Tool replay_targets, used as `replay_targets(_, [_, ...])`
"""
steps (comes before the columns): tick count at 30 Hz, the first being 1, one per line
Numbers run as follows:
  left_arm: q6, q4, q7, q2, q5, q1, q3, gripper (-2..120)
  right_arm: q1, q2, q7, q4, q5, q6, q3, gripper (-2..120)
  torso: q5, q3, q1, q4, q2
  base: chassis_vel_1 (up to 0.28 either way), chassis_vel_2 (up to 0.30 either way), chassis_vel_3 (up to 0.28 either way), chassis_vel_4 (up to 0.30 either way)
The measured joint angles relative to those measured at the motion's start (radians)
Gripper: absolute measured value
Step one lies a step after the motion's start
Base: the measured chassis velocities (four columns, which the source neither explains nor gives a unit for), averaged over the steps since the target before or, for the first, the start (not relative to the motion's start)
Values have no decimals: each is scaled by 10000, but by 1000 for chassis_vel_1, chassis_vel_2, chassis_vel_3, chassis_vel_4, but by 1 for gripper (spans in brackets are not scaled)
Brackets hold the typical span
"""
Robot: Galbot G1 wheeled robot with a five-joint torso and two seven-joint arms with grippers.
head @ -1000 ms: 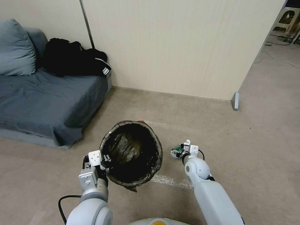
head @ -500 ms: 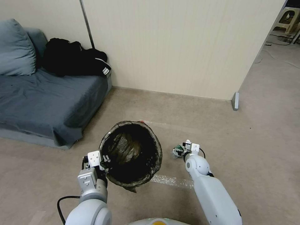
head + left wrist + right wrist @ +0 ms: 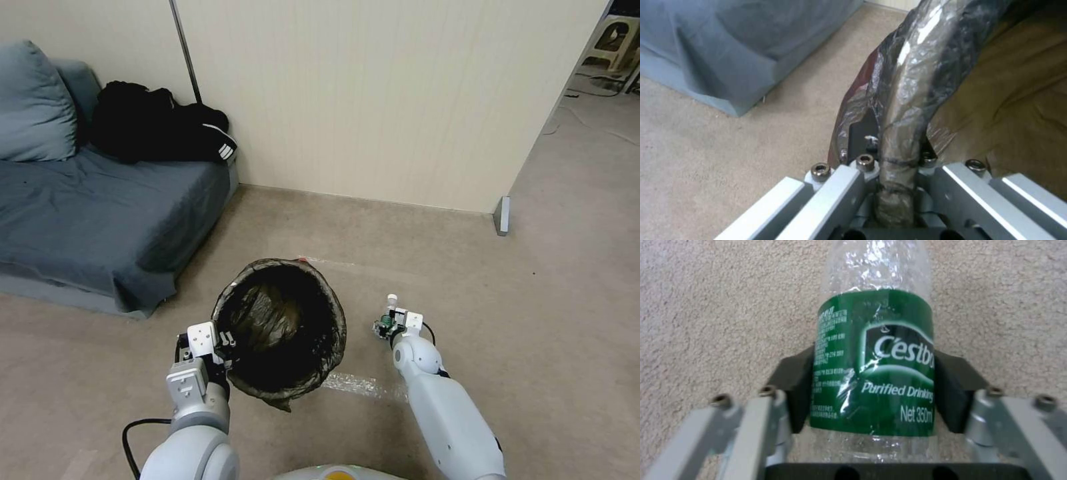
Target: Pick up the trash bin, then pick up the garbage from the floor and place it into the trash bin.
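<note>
My head camera looks forward and down from high up, taking in the carpet, both arms and the wall beyond. My left wrist camera sits right behind the left gripper (image 3: 893, 156), very close to the trash bin (image 3: 907, 83) rim, which the head view also shows (image 3: 280, 327). My right wrist camera faces the floor, tight on the bottle (image 3: 876, 363), shared with the head view (image 3: 387, 320).
</note>
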Motion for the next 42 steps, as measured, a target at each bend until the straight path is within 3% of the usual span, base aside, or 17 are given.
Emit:
replay_targets(5, [-4, 2, 0, 19, 3, 15, -15, 0, 5, 27, -105, -108, -119, 162, 21, 33, -1, -1, 0, 0, 1, 0, 0, 0, 0])
replay_targets(10, [-5, 11, 4, 18, 3, 11, -5, 0, -25, 1, -105, -36, -165, 242, 25, 22, 3, 0, -1, 2, 1, 0, 0, 0, 0])
replay_targets(17, [-5, 107, 10, 74, -40, -22, -7, 0, -327, -96, 122, 794, -237, 726, -56, 22, 4, 1, 0, 0, 0, 0, 0, 0, 0])
replay_targets(19, [-5, 186, 11, 145, -71, -25, -13, 0, -669, -240, -120, 1920, -102, 1356, -144, 22, 2, 1, 0, -1, 0, 0, 0, 0, 0])
replay_targets(20, [-5, 186, 11, 145, -71, -25, -13, 0, -669, -240, -120, 1920, -102, 1356, -144, 22, 2, 1, 0, -1, 0, 0, 0, 0, 0])
replay_targets(23, [4, 367, 31, 312, -117, -23, 62, 0, -1293, -561, -832, 4043, -331, 2447, -339, 22, -3, 0, 0, 0, 1, 0, 0, 0, 0])
replay_targets(24, [4, 367, 31, 312, -117, -23, 62, 0, -1293, -561, -832, 4043, -331, 2447, -339, 22, -3, 0, 0, 0, 1, 0, 0, 0, 0])
replay_targets(27, [88, 506, 131, 390, -320, -53, 166, 0, -2038, -930, -1907, 6231, -1178, 3809, -623, 22, -1, 0, 0, 0, 0, 0, 0, 0, 0])
replay_targets(28, [88, 506, 131, 390, -320, -53, 166, 0, -2038, -930, -1907, 6231, -1178, 3809, -623, 22, -1, 0, 0, 0, 0, 0, 0, 0, 0])
replay_targets(32, [137, 600, 230, 482, -376, -43, 213, 0, -3249, -1702, -3402, 8584, -1901, 5118, -1224, 22, 1, 0, 0, 0, 0, 0, 0, 0, 0])
replay_targets(38, [160, 604, 248, 538, -377, -9, 289, 0, -4583, -2550, -4265, 10197, -2297, 6083, -2105, 22, 1, -1, -1, -2, 0, 0, 0, 0, 0])
replay_targets(42, [162, 621, 250, 614, -378, 28, 342, 0, -5104, -2774, -4640, 10384, -2719, 6468, -2716, 22, 1, -1, 0, 0, 1, 0, 0, 0, 0])
